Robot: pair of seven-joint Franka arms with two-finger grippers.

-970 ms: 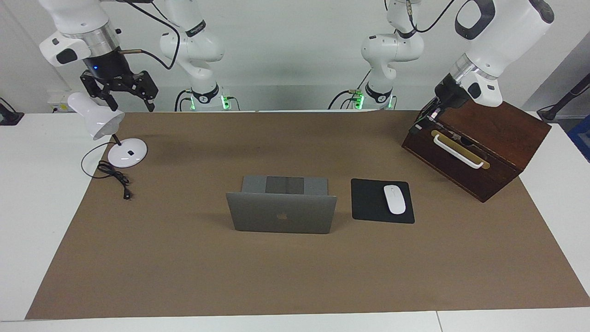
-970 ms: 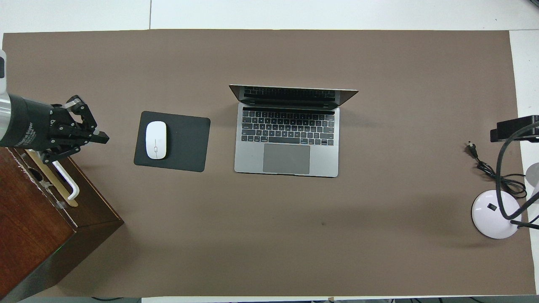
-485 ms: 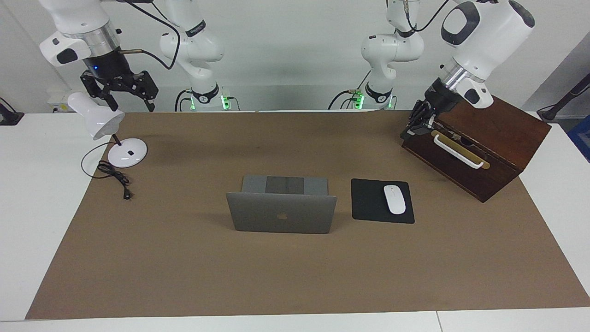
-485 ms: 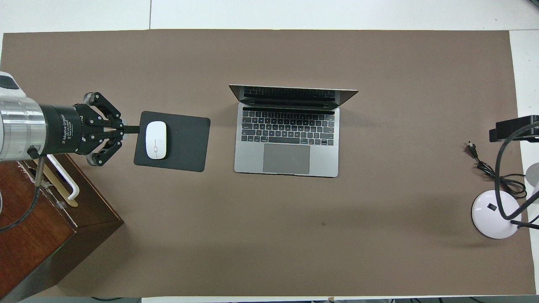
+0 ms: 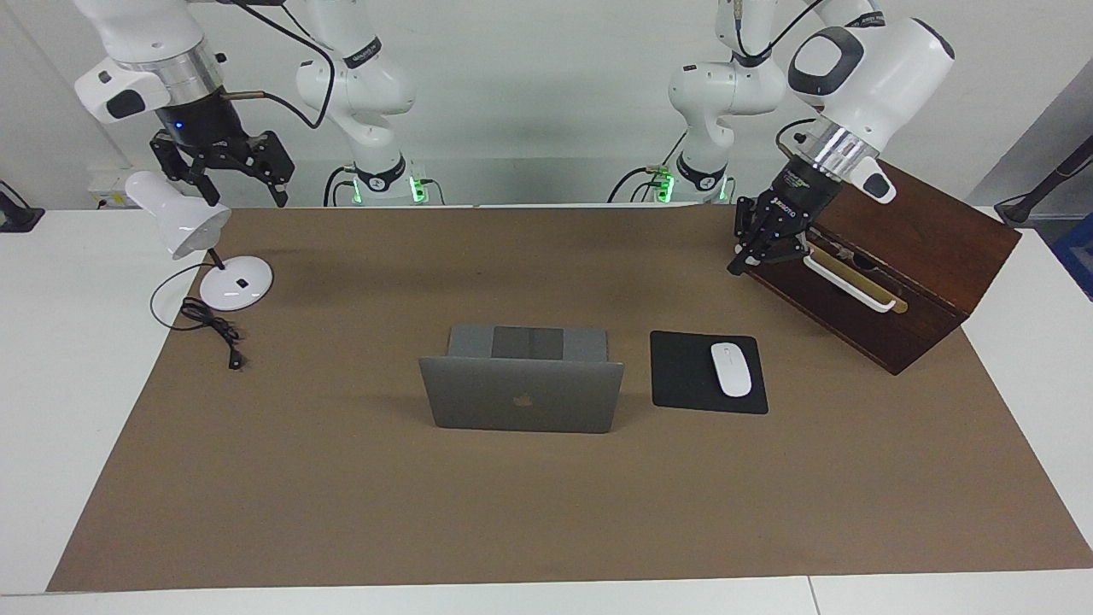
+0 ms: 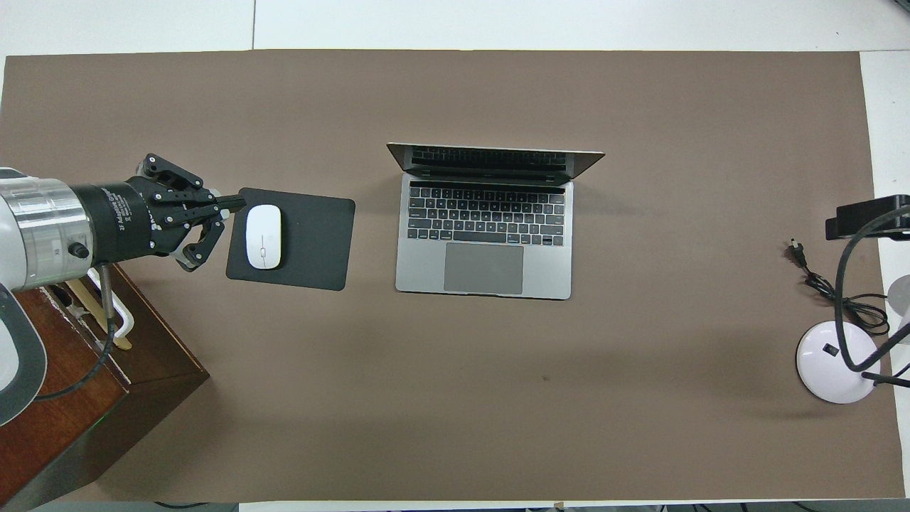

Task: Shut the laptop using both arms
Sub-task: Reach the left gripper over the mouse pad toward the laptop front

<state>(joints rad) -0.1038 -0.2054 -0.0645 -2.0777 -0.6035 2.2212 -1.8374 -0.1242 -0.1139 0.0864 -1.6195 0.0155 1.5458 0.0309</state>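
Facing view: laptop open, mid-mat

Silver-grey laptop (image 5: 521, 390) sits mid-table w/ lid up, logo facing away from robots, dark keys showing.

Left gripper (image 5: 741, 263) tilts down beside wooden box (image 5: 905, 273), fingers together, holding nothing.

Right gripper (image 5: 242, 188) hangs over lamp (image 5: 184, 224), fingers spread, empty.

Mouse (image 5: 731, 369) on black pad (image 5: 683, 376) beside laptop.

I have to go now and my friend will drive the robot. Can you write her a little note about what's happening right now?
Left gripper: fingers together, up in the air by the wooden box, heading out over the table.
Right gripper: open, waiting above the white lamp.
Laptop: mid-table, lid up, beside the mouse pad with the mouse.
Done: nothing touched yet.
Left: bring both arms to the lid and fold it shut.
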